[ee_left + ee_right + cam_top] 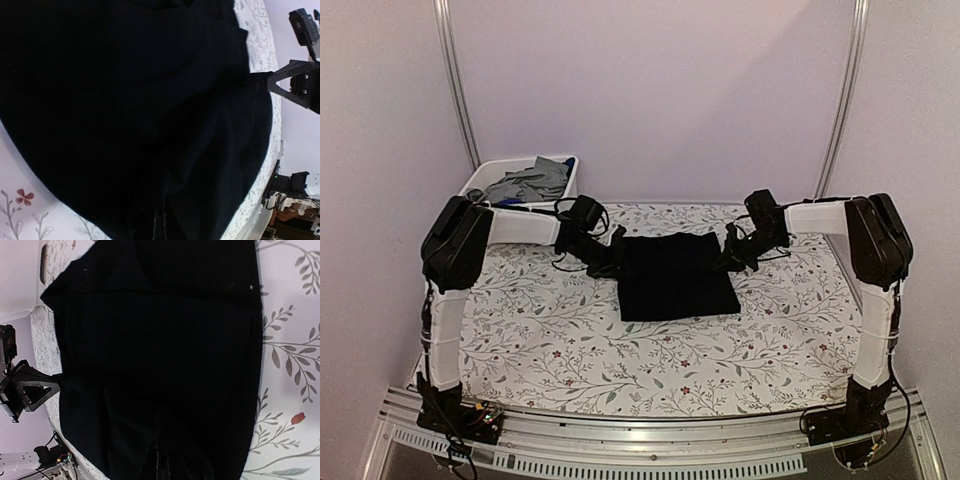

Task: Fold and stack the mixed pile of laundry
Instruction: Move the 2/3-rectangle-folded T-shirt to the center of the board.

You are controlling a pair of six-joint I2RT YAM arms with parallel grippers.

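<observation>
While the black shirt (675,278) is lying folded flat in the middle of the counter (550,335), the left fingers (616,262) are clamping its left side and the right fingers (733,256) its right side, with the grey shirt (532,184) sitting in the bin (478,181) far left.

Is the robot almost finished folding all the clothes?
Not nearly. The black T-shirt lies partly folded on the table, and the left gripper and right gripper are shut on its two sides. Grey clothes wait crumpled in the white bin. No finished stack shows yet.
</observation>
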